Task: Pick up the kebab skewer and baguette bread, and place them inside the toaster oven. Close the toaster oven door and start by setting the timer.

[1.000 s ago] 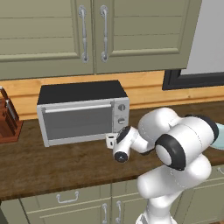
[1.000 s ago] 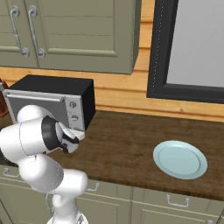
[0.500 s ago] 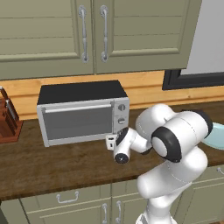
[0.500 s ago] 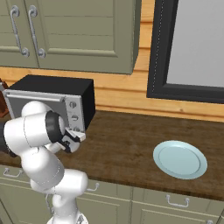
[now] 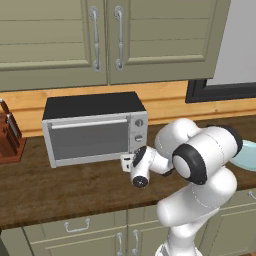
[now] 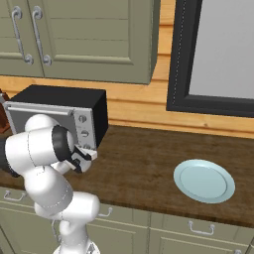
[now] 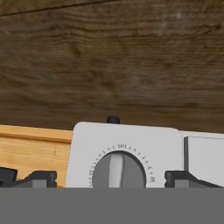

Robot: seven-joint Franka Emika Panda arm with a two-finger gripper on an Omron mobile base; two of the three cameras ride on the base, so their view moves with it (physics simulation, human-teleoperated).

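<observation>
The toaster oven (image 5: 95,131) stands on the counter, a silver box with a black top. The toaster oven door (image 5: 89,141) is closed, its bar handle (image 5: 90,123) along the top edge. My gripper (image 5: 128,161) hovers just in front of the lower right of the knob panel (image 5: 138,132), also seen from the other side as gripper (image 6: 87,156) beside the oven (image 6: 59,106). In the hand view a round grey timer knob (image 7: 118,169) with dial marks lies between my open fingertips (image 7: 40,178), untouched. The kebab skewer and baguette bread are hidden from me.
A light blue plate (image 6: 204,180) lies on the dark wooden counter (image 6: 139,168) to the right of the arm. A brown knife block (image 5: 8,141) stands left of the oven. Wall cabinets (image 5: 105,37) hang above, and a black-framed window (image 6: 218,54) is at the right.
The arm's elbow has swung a little left toward the oven. The hand has stayed in front of the knob panel with its jaws wide.
</observation>
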